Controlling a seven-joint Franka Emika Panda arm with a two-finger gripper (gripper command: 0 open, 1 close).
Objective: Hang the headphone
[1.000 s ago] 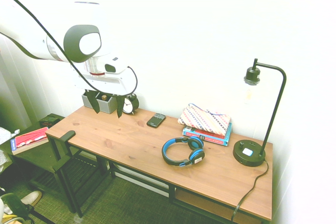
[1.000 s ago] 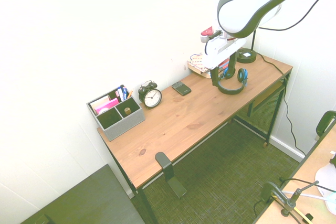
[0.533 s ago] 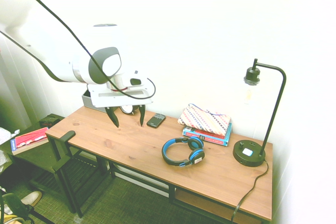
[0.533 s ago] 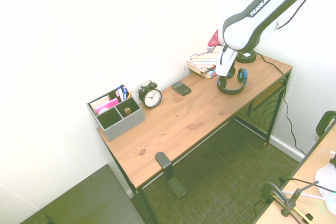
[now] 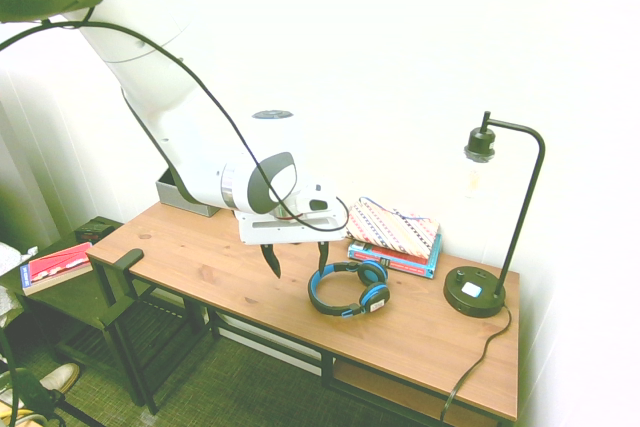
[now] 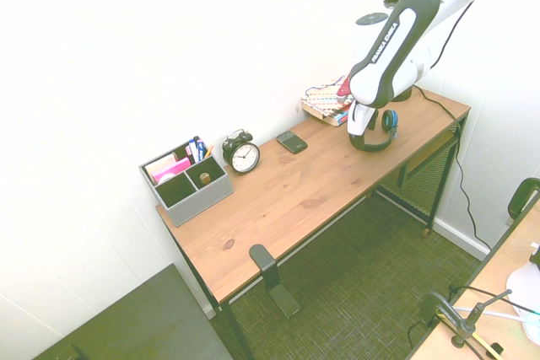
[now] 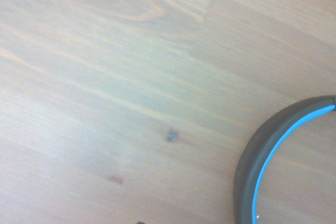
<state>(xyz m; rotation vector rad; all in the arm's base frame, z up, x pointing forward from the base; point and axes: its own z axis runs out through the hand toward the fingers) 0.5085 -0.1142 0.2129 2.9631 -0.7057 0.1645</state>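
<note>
I see my gripper (image 5: 297,259) pointing down with its 2 fingers spread apart, gripping nothing, just above the desk (image 5: 220,267) beside the headphone (image 5: 349,289). The headphone lies flat on the wood, near the stacked books (image 5: 395,257). My wrist view catches only a cut-off arc of its headband (image 7: 268,166). From the second exterior view, my arm hides part of the headphone (image 6: 381,135).

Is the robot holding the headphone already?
No, the headphone lies flat on the desk, and the gripper hangs open beside its headband, gripping nothing.
</note>
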